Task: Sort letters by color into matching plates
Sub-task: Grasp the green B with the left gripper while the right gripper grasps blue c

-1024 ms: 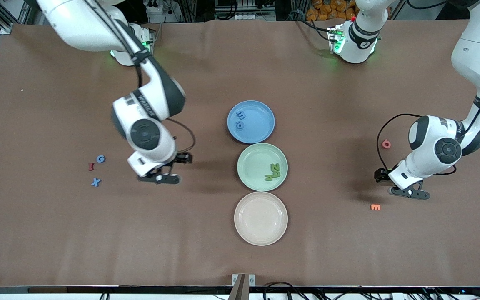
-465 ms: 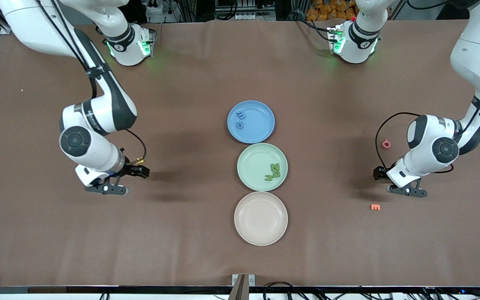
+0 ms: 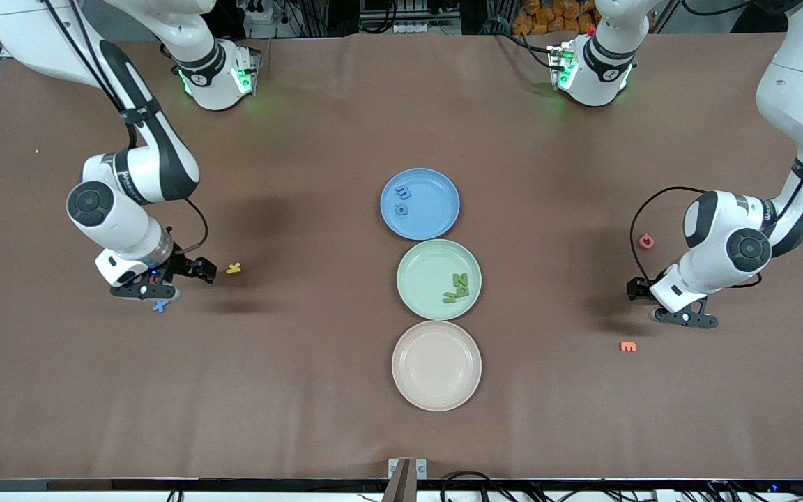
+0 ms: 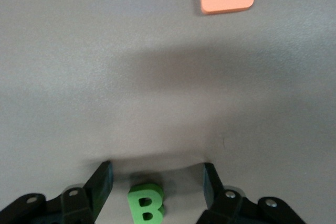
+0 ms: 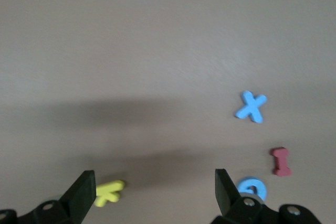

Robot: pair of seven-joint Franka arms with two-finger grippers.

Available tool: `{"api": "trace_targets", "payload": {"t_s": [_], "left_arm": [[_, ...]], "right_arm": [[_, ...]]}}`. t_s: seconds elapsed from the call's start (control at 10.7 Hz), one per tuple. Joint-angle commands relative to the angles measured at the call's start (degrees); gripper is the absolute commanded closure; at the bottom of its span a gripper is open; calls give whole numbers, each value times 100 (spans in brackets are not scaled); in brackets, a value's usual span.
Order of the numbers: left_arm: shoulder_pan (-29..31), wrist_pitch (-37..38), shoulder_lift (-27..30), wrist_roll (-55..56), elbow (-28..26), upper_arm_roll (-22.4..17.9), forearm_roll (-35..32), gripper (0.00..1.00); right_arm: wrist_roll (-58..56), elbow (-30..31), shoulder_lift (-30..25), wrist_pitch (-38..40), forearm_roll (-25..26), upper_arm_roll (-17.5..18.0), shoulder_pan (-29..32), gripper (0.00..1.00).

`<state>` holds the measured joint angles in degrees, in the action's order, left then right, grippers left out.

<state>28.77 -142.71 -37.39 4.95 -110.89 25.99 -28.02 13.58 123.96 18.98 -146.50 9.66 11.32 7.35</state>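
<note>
Bare cloth around three plates (image 3: 436,317), green B (image 4: 145,209) between left pincer (image 4: 157,182) fingers, untouched

The right gripper (image 3: 145,289) has swept away from beside the green plate (image 3: 415,296) toward the right arm's end of the desk (image 3: 346,425) and now hangs over the blue X (image 3: 159,306), hiding the blue G (image 5: 251,188) and red I (image 5: 281,161) in the front view. A yellow letter (image 3: 233,268) it covered 0.5 s ago now lies bare. The left gripper (image 3: 685,317) has narrowed its jaws, with the green B (image 4: 145,209) between its fingers (image 4: 101,182)
</note>
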Motion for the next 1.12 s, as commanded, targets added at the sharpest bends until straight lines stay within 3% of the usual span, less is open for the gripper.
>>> {"api": "trace_targets", "payload": {"t_s": [0.0,0.19,0.47,0.65,0.84,1.02], "left_arm": [[128,-73,223,191,-319,20,-160,24],[128,-64,241,226,-354,20,-160,24],[207,-55,302,226,-442,29,-160,26],[208,-55,303,226,-451,29,-160,34],[199,-55,303,287,-451,29,-160,75],[190,-55,303,366,-434,38,-160,100]], "right_arm": [[-477,655,-316,-422,36,-182,336,0],[-785,805,-150,-844,36,-209,617,0],[-795,832,26,-889,36,-218,767,0],[-795,841,254,-1082,36,-218,776,0],[-795,841,334,-1100,36,-227,811,0],[-795,849,378,-1118,36,-227,811,3]]}}
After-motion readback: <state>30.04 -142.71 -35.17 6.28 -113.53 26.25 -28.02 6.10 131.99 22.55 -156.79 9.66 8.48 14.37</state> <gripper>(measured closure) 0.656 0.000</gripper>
